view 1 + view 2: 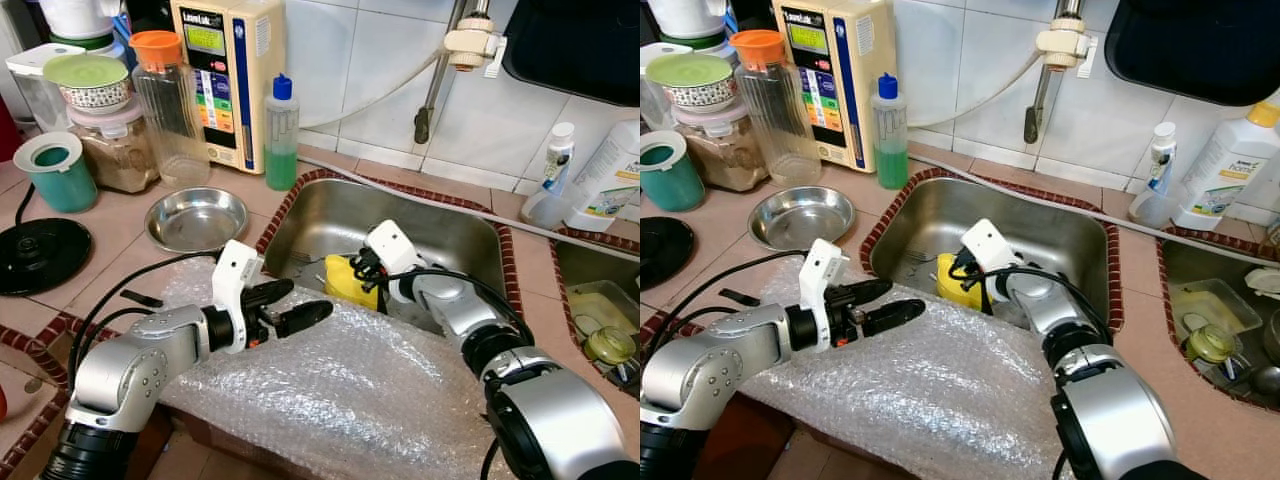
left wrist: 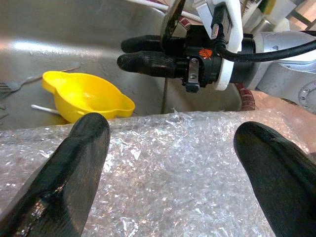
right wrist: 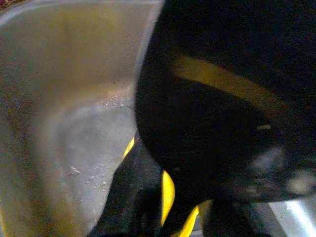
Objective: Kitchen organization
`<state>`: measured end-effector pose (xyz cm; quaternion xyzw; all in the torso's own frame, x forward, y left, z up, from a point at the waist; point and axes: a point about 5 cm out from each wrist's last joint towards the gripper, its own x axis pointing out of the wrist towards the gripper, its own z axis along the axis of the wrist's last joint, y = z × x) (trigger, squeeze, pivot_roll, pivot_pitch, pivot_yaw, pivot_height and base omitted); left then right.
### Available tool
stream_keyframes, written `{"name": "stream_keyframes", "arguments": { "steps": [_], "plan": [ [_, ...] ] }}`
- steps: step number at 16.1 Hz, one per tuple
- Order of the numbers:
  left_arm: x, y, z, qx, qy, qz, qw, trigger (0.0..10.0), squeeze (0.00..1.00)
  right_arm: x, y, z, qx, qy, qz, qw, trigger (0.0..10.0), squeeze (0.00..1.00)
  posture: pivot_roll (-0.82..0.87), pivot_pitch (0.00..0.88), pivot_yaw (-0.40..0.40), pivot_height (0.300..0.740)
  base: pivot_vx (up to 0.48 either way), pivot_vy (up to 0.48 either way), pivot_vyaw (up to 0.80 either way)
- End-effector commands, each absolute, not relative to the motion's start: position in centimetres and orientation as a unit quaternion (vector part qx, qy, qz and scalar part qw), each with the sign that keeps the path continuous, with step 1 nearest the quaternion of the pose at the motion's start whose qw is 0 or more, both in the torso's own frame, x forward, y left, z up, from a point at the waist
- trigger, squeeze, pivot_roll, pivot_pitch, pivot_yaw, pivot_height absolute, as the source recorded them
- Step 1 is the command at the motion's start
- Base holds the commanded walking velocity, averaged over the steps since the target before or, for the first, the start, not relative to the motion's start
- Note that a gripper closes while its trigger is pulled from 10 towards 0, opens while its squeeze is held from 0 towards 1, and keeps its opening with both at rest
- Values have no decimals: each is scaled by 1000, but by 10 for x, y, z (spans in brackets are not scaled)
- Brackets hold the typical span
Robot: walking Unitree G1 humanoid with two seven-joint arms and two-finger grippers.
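A yellow plastic bowl with a spout (image 2: 84, 96) lies on the floor of the steel sink (image 1: 400, 195). My right gripper (image 2: 121, 53) reaches down into the sink just beside and above the bowl. Its two black fingers are pressed together, and I see nothing between them. My left gripper (image 1: 310, 297) hovers open over a sheet of bubble wrap (image 1: 340, 385) that covers the counter's front edge and the sink's near rim. Its fingers (image 2: 74, 163) stand wide apart and point toward the sink.
A shallow steel bowl (image 1: 197, 218), a green soap bottle (image 1: 281, 135), a teal cup (image 1: 60, 175), jars and a water machine (image 1: 225, 70) line the counter's back left. A black round base (image 1: 35, 255) sits at left. A second basin (image 1: 600, 300) with dishes lies at right.
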<state>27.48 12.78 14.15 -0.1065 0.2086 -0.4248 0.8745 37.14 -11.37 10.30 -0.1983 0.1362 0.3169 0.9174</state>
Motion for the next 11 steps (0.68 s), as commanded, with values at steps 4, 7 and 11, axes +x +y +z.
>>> {"name": "stream_keyframes", "arguments": {
  "steps": [4, 7, 11],
  "plan": [
    [283, 127, 147, -89, 173, -405, 893, 10000, 1000, 366, -109, 96, -154, 177, 355, 905, 10000, 1000, 185, 0, -61, 740, 0, 0, 0],
    [287, 129, 145, -81, 168, -388, 902, 10000, 1000, 367, -109, 96, -132, 167, 343, 915, 10000, 1000, 178, 0, -69, 740, 0, 0, 0],
    [294, 131, 147, -80, 144, -369, 915, 10000, 1000, 365, -109, 94, -107, 156, 332, 924, 10000, 1000, 175, 0, -88, 740, 0, 0, 0]
  ]
}}
